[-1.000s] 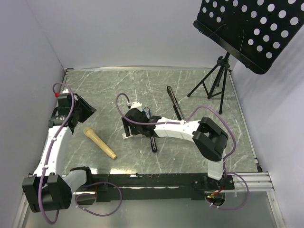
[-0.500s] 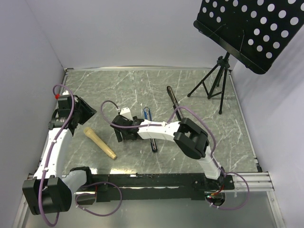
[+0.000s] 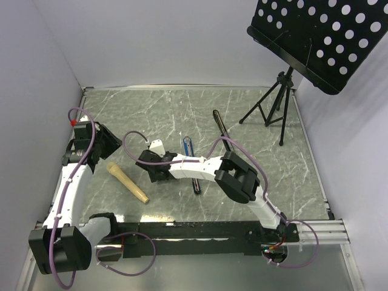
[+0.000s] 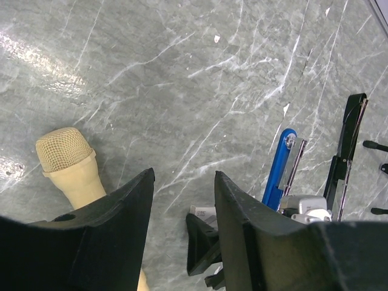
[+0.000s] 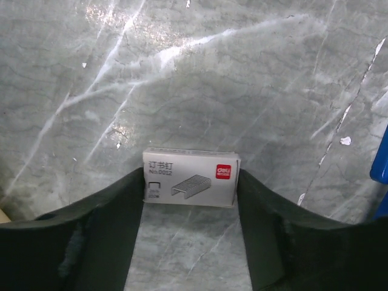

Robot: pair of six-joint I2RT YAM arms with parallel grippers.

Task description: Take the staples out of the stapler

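Grey marble table (image 3: 151,109), with the right gripper (image 5: 190,182) clamped end to end on a small white staple box (image 5: 191,173) left of the blue stapler (image 3: 188,145).

The blue stapler lies near the middle, its silver rail showing beside the blue arm in the left wrist view; the staples are too small to make out in any view. The right arm stretches across just on the near side of the blue stapler and covers part of a black bar (image 3: 195,183) there. A black stapler (image 3: 221,130) lies just right of the blue stapler, and a music stand (image 3: 315,36) is well to the right and farther back. A tan microphone (image 3: 127,183) lies left of the blue stapler and the box. The left gripper (image 4: 182,182) hangs farther left, fingers apart and holding nothing.
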